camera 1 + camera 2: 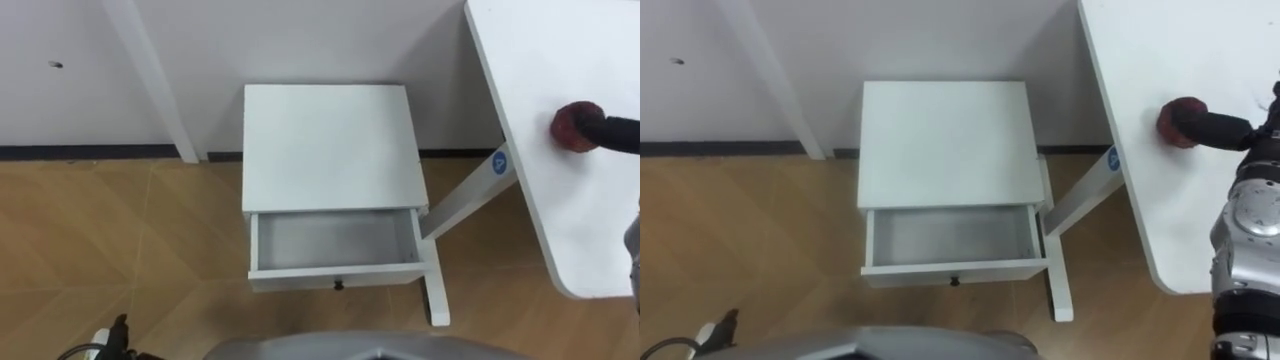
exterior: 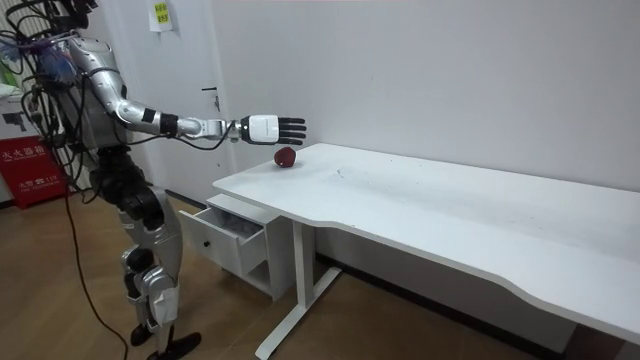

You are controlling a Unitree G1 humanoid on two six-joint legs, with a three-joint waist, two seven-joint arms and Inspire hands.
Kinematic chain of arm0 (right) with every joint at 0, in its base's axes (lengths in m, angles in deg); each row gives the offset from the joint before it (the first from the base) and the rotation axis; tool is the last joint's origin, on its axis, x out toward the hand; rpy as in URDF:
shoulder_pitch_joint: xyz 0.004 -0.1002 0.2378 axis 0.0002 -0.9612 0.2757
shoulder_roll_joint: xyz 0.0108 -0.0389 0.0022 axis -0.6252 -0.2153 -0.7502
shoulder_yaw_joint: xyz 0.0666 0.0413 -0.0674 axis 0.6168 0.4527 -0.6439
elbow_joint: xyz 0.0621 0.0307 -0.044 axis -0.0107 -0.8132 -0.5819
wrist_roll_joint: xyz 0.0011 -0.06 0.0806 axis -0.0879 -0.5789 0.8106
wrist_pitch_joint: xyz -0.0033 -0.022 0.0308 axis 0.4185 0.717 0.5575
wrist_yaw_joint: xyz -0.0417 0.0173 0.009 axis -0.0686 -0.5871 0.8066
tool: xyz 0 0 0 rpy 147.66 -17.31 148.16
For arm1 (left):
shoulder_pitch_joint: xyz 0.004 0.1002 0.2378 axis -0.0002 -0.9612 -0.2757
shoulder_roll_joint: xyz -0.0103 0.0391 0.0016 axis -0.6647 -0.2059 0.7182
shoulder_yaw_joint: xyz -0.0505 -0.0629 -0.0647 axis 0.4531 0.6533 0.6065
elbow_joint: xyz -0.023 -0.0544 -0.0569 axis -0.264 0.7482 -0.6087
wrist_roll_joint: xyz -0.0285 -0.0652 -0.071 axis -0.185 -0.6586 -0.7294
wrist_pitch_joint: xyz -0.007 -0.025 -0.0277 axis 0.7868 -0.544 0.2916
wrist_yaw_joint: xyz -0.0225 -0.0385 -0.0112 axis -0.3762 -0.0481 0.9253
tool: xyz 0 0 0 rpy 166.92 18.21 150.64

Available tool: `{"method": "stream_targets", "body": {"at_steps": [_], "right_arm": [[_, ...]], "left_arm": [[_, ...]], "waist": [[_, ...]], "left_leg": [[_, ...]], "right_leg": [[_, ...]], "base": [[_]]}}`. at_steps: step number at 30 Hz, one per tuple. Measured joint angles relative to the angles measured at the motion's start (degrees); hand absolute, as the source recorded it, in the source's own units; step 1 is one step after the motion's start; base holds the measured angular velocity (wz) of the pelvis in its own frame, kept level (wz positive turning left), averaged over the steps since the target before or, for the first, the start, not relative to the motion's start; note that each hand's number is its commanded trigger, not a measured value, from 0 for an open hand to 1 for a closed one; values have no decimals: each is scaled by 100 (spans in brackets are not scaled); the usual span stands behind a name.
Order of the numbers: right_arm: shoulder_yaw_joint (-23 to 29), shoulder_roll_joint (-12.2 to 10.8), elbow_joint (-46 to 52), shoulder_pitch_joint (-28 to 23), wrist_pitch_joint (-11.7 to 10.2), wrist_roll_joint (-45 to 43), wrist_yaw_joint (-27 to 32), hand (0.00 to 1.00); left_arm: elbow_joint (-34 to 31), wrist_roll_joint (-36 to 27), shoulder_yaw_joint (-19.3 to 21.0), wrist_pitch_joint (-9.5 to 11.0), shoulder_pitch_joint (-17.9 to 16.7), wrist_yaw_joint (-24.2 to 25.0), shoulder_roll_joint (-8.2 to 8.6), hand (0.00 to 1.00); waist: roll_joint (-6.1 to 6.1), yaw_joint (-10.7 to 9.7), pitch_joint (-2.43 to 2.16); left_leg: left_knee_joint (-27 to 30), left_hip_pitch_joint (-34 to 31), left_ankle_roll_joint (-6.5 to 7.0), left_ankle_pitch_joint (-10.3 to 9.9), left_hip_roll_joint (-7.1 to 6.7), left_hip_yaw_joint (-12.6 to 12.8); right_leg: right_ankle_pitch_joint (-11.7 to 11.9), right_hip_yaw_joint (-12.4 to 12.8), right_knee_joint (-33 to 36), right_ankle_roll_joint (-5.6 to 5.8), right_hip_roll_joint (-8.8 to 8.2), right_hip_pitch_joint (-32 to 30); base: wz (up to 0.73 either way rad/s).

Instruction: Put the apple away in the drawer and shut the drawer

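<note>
The robot's right hand (image 2: 272, 128) reaches out over the near end of a white table (image 2: 420, 200) with its fingers straight and spread, holding nothing. In the room view it hovers just above a dark red apple (image 2: 286, 157), with a sliver of wall showing between the two. From the head camera one dark finger (image 1: 1226, 130) overlaps the fruit, so whether it touches cannot be told. The apple sits on the tabletop close to the end by the wall, well apart from the drawer. It looks round from every angle, so no long axis can be read, and its stem and the way it points are too small to make out. The finger half covers it in the eye views, and the palm is cut off by the right edge there. The robot stands upright facing a low white cabinet (image 1: 325, 145) beside the table's leg. The cabinet's drawer (image 1: 335, 275) is pulled out toward the robot, a small dark knob (image 1: 338, 285) on its front. The left hand (image 1: 108, 338) shows partly at the lower left edge.
</note>
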Motion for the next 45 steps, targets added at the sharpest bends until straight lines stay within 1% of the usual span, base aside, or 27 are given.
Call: {"method": "stream_targets", "body": {"at_steps": [6, 11, 13, 18, 23, 29, 32, 34, 37, 39, 45], "right_arm": [[-15, 0, -211, 1, -2, -373, -150, 0], [-20, 0, -254, 1, -2, -688, -255, 0], [-35, 0, -257, 1, -2, -717, -326, 0], [-41, 0, -547, 152, -4, -711, -377, 0], [-41, 0, -635, 191, -4, -717, -483, 0], [-45, 0, -784, 260, -4, -719, -626, 0], [-214, 23, -1107, 437, -4, -717, -687, 0], [-308, 40, -1366, 523, -3, -743, -737, 0], [-459, 68, -1641, 568, -3, -829, -747, 0], [-459, 85, -1768, 570, -4, -916, -748, 0], [-460, 108, -1934, 605, -9, -971, -744, 0]], "left_arm": [[0, 3, -12, 0, 21, 34, 0, 0], [0, 6, -9, -1, 28, 203, -2, 0], [0, 6, -10, 0, 48, 268, -3, 0], [0, 12, -10, 0, 44, 300, -7, 0], [-2, 18, -10, 0, 46, 360, -29, 0], [-3, 16, -9, 0, 50, 374, -97, 0], [-1, 13, -9, 0, 31, 373, -145, 0], [12, 16, -12, 2, 28, 367, -178, 0], [27, 13, -38, 2, -27, 330, -202, 0], [27, 13, -51, 2, -42, 329, -202, 0], [27, 13, -52, 2, -123, 231, -205, 0]], "waist": [[6, 29, 9], [10, 31, 16], [4, 37, 18], [-23, 60, 27], [-20, 89, 25], [-23, 134, 24], [-42, 136, 22], [-67, 140, 17], [-103, 147, -7], [-106, 142, -11], [-83, 163, -19]], "left_leg": [[-8, 13, -1, 0, -2, -41], [-9, 4, -1, 1, -2, -52], [-9, 3, -1, 1, -2, -56], [-5, 4, -1, 1, -3, -55], [-5, 13, -2, 1, -4, -60], [5, 38, -2, 1, -7, -73], [7, 34, -6, 4, -7, -80], [7, 19, -11, 8, -7, -114], [28, 7, -17, 12, -8, -181], [39, 2, -17, 12, -10, -231], [83, -53, -18, 12, -14, -332]], "right_leg": [[0, -59, 1, 0, -3, 17], [0, -98, -1, 0, -4, 15], [0, -147, 0, 0, -8, 15], [0, -137, 3, 0, -8, 16], [0, -145, -2, 0, -9, 37], [0, -145, -7, 0, -10, 104], [0, -158, -4, 0, -11, 103], [0, -234, -6, 0, -11, 102], [0, -393, -5, 0, -19, 105], [0, -476, -5, 0, -25, 105], [0, -603, -13, 0, -31, 114]], "base": [[3], [0], [0], [0], [0], [0], [0], [6], [12], [14], [9]]}}
